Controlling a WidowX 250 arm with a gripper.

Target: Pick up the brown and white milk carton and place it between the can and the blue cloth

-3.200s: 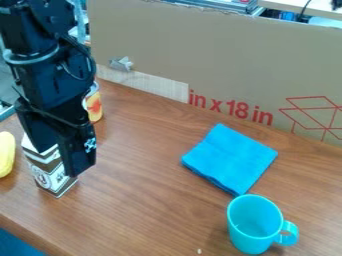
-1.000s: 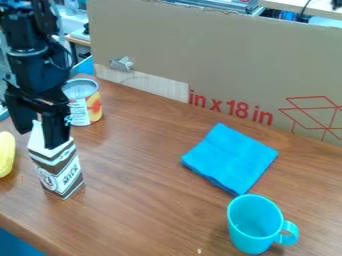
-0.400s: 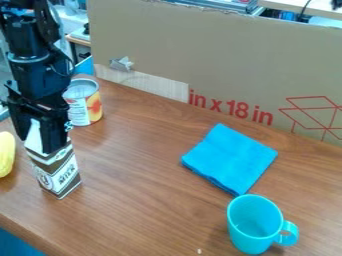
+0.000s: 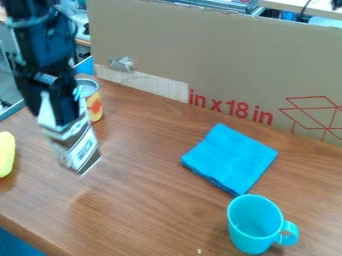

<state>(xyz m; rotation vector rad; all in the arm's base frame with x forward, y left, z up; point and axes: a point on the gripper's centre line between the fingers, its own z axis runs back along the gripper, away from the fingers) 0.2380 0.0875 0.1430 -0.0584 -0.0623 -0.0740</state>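
Nearest, btm R of view: turquoise mug [image 4: 255, 225], upright on the wood tabletop [image 4: 147, 205], handle to the R. Just behind it, a folded blue cloth [image 4: 229, 159], lying flat. At the L edge, a yellow item [image 4: 6, 154], partly cut off, can't ID it. Milk carton [image 4: 79, 147] is L of centre, tilted, top end pinched btwn the fingers of the black gripper [image 4: 51, 116]. Done so far: grip on carton made, & prob. lifted too, judging by its tilt & the reflection well below its base. Left: carton not yet set down or let go. Behind carton, near it, a can [image 4: 95, 103], upright, partly hidden; can't tell if they touch. Farther back, a big cardboard panel [image 4: 227, 60] w/ red print.
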